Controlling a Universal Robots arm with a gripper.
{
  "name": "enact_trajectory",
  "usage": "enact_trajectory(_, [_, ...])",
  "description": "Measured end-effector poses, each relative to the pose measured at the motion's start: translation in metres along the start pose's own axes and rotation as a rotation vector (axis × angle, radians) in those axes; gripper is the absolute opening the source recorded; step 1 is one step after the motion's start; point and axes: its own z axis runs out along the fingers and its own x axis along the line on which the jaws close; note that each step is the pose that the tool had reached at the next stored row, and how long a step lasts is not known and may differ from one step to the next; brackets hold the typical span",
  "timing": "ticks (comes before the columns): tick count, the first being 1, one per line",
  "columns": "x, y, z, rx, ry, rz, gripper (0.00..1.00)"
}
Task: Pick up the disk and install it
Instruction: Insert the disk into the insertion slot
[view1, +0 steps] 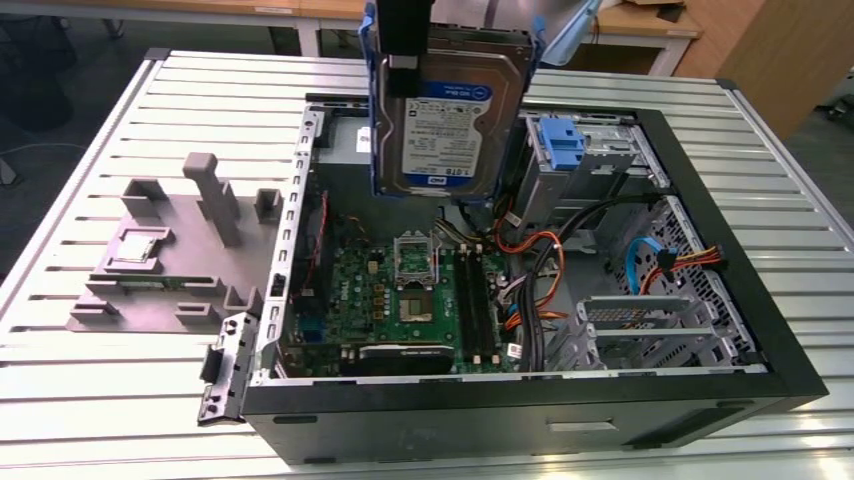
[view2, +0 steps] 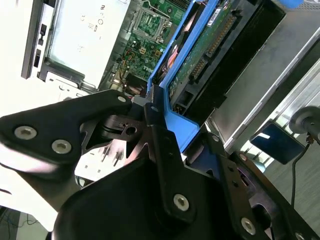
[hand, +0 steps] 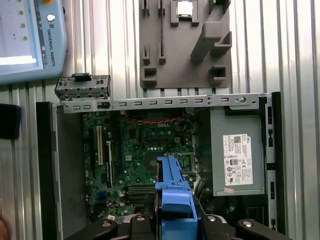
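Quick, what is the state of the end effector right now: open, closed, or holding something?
The end effector: closed, holding the disk by its blue frame, above the open computer case.

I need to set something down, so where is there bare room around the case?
Bare table slats lie between the grey fixture and the near edge, at the exterior view's left of the case, and along the case's other side. Inside the case it is crowded: board, cables, and the disk hanging above.
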Motion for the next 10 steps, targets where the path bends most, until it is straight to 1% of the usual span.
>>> enact_trajectory(10, [0.0015,-0.0078,0.0003,-0.0001,0.0001,0.0,0.37])
